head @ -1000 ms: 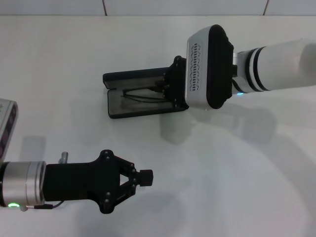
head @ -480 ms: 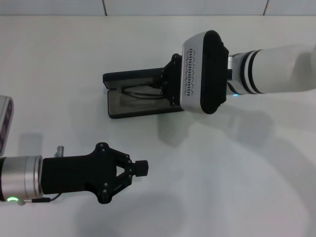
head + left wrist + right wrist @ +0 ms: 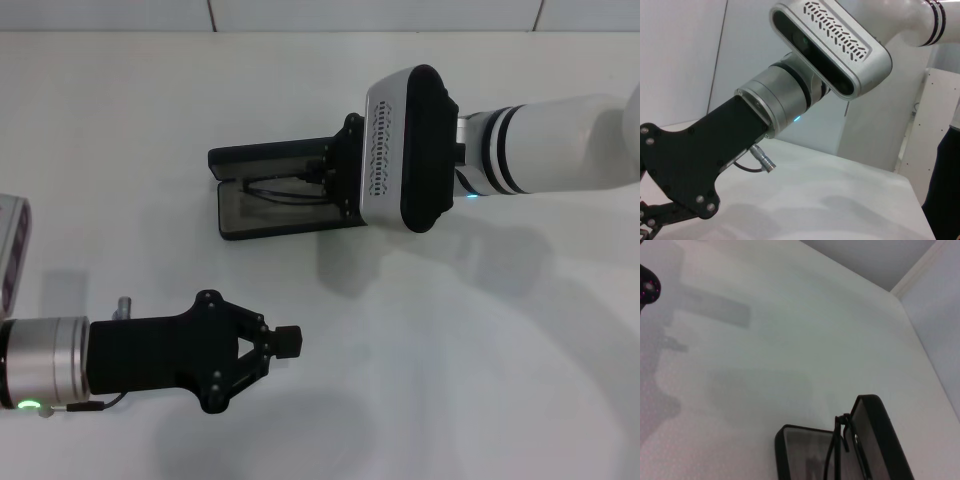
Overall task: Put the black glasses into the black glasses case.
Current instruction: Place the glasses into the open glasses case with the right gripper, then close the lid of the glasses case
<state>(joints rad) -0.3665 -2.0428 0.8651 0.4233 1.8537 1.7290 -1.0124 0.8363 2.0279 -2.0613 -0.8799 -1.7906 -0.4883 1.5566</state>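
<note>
White table [image 3: 480, 380] fills the head view, matte, plain, with soft shadows on it. White tiled wall [image 3: 300, 14] runs along the table's far edge, dark grout lines visible. In the left wrist view, a white perforated panel [image 3: 935, 145] stands past the table's far corner, beside a pale wall [image 3: 680, 60].

The black glasses [image 3: 839, 446] are held by the right gripper inside the open black glasses case [image 3: 875, 440]

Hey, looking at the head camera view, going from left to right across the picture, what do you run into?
left gripper → black glasses case, lying open → black glasses inside the case → right gripper, reaching into the case's right end.
</note>
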